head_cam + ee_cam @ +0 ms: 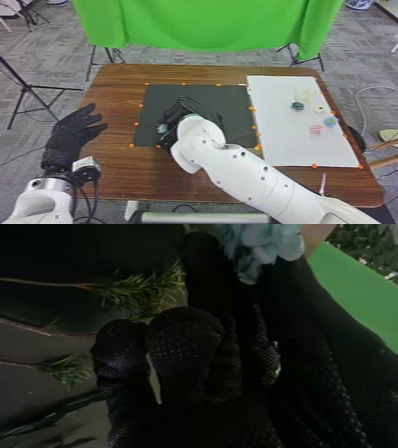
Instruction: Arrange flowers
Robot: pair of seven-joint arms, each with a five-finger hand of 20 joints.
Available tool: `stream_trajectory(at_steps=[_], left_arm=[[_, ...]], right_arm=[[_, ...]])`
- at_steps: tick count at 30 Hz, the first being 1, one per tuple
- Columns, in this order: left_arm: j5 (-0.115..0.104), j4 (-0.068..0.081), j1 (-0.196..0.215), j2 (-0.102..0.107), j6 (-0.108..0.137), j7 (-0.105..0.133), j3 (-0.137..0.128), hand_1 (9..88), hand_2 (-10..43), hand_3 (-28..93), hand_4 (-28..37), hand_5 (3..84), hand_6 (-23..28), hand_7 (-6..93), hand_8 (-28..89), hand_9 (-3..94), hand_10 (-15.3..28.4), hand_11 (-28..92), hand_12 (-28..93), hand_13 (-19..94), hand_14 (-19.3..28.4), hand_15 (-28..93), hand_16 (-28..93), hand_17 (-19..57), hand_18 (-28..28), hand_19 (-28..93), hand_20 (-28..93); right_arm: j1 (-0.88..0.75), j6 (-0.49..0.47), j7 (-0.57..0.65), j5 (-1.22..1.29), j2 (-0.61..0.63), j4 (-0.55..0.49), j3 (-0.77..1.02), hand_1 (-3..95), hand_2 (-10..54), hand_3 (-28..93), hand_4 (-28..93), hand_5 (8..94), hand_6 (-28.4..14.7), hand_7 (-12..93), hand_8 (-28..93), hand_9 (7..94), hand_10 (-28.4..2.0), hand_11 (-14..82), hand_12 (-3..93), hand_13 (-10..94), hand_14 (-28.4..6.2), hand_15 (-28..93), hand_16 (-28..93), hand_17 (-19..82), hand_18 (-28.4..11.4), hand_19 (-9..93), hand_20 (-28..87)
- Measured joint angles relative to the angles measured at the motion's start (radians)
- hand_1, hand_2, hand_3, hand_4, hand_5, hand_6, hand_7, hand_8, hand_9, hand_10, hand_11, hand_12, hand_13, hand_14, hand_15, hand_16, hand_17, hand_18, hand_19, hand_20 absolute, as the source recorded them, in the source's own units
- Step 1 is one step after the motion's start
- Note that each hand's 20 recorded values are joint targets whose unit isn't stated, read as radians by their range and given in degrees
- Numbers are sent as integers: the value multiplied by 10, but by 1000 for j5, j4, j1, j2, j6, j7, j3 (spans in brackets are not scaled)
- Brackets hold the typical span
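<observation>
The dark mat (153, 102) lies on the brown worktop (114, 95), and the right hand (170, 119) is over this mat. In the right wrist view, its fingers (184, 341) are bent, and they grip the light blue flower (266, 244), whose petals come out at the fingertips. Beside these fingers there are green sprigs (142, 291) with thin brown stems. The left hand (73, 131) is to the left of the mat, well apart from it, and it is open, with the fingers spread.

The white sheet (286, 145) is just to the right of the mat. On this sheet, also to the right of the mat, are a dark green flower (298, 106), a cream flower (320, 109), a blue flower (330, 121) and a pink flower (316, 129). Beyond the far side of the mat, a green cloth (204, 25) hangs behind the worktop.
</observation>
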Motion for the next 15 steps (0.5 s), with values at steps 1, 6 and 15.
stream_trajectory(at_steps=[1,6,15], left_arm=[[1,0,-1,0,-3,-4,0,269,79,798,-200,364,103,135,-95,346,202,258,113,297,282,509,-78,-75,259,690,-118],[3,5,-7,0,-10,-11,0,270,79,797,-203,365,103,135,-95,348,203,257,117,299,282,508,-78,-75,260,693,-127],[5,8,-14,0,-11,-11,1,270,78,797,-204,367,104,135,-94,350,203,256,120,302,283,509,-76,-74,260,698,-139]], right_arm=[[1,4,3,0,0,0,-1,455,-95,752,-283,648,-26,449,-34,808,-100,271,242,810,-34,774,161,412,-240,932,472],[8,9,9,0,1,0,-5,445,-95,751,-283,645,-28,445,-37,799,-103,288,225,808,-34,775,158,409,-240,932,474],[12,11,10,3,1,-1,-7,418,-95,767,-283,643,-28,420,-32,785,-112,318,200,800,-38,781,157,402,-242,932,476]])
